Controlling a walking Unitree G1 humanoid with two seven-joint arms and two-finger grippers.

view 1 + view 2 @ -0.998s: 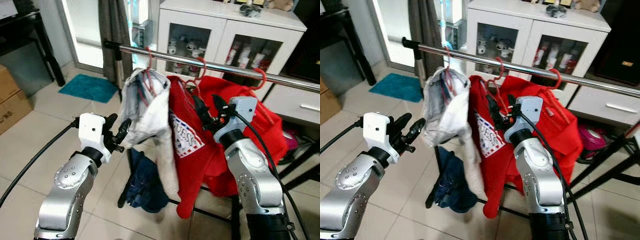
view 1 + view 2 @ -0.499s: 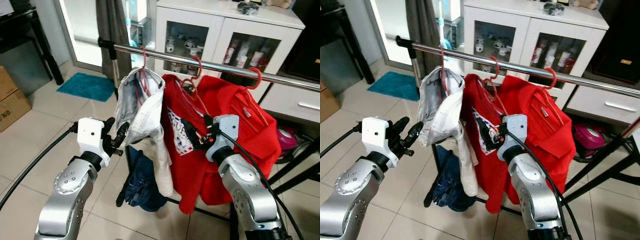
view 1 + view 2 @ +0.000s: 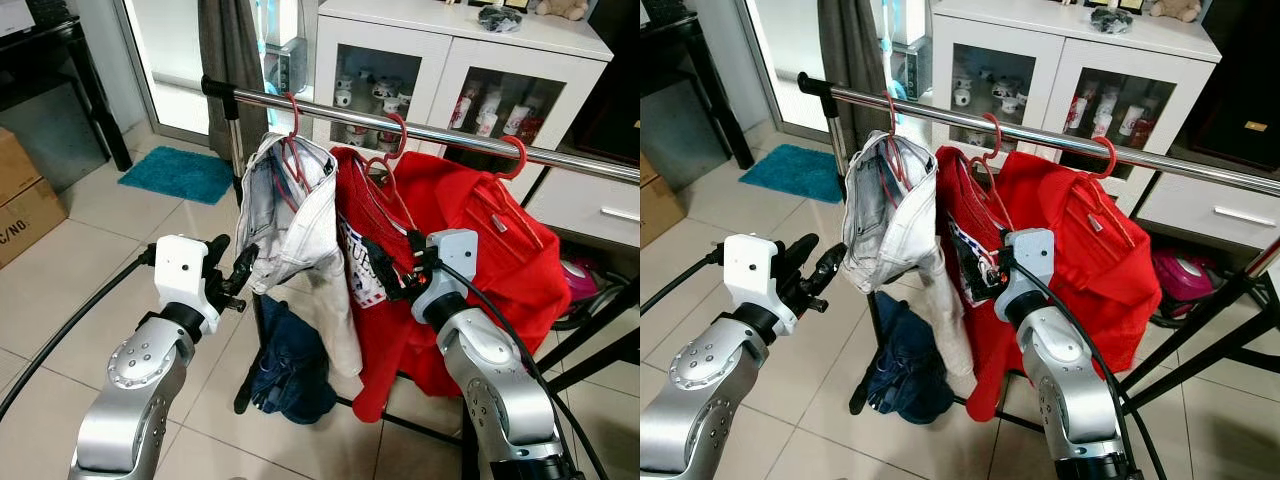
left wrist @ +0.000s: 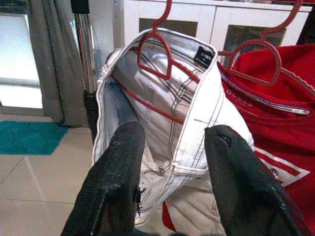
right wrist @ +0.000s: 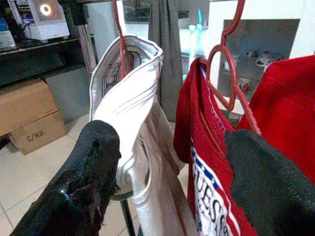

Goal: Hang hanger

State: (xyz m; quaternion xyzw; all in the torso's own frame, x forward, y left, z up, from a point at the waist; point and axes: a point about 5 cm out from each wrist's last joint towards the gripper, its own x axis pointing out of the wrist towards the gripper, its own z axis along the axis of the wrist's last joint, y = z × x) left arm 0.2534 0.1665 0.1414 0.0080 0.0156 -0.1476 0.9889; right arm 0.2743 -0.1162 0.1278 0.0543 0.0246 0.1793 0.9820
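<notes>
A steel rail [image 3: 440, 135] carries three red hangers. The leftmost red hanger [image 3: 293, 130] holds white jeans [image 3: 290, 215], the middle hanger [image 3: 392, 140] a red printed T-shirt [image 3: 375, 300], the right hanger [image 3: 518, 155] a red jacket [image 3: 500, 250]. My left gripper [image 3: 232, 270] stands open just left of the jeans, with nothing between its fingers [image 4: 115, 182]. In front of the red T-shirt, below the middle hanger, my right gripper [image 3: 392, 262] is open and holds nothing; through its fingers [image 5: 93, 162] I see the jeans and the shirt.
A dark blue garment [image 3: 290, 370] hangs low on the rack frame [image 3: 245, 330]. A white glass-door cabinet [image 3: 450, 60] stands behind the rail. A teal mat [image 3: 178, 175], a cardboard box [image 3: 20, 200] and a grey curtain [image 3: 235, 60] are to the left.
My right gripper came down from near the middle hanger's hook and drew back to chest height before the red shirt. The jeans swung slightly. The left gripper stayed put.
</notes>
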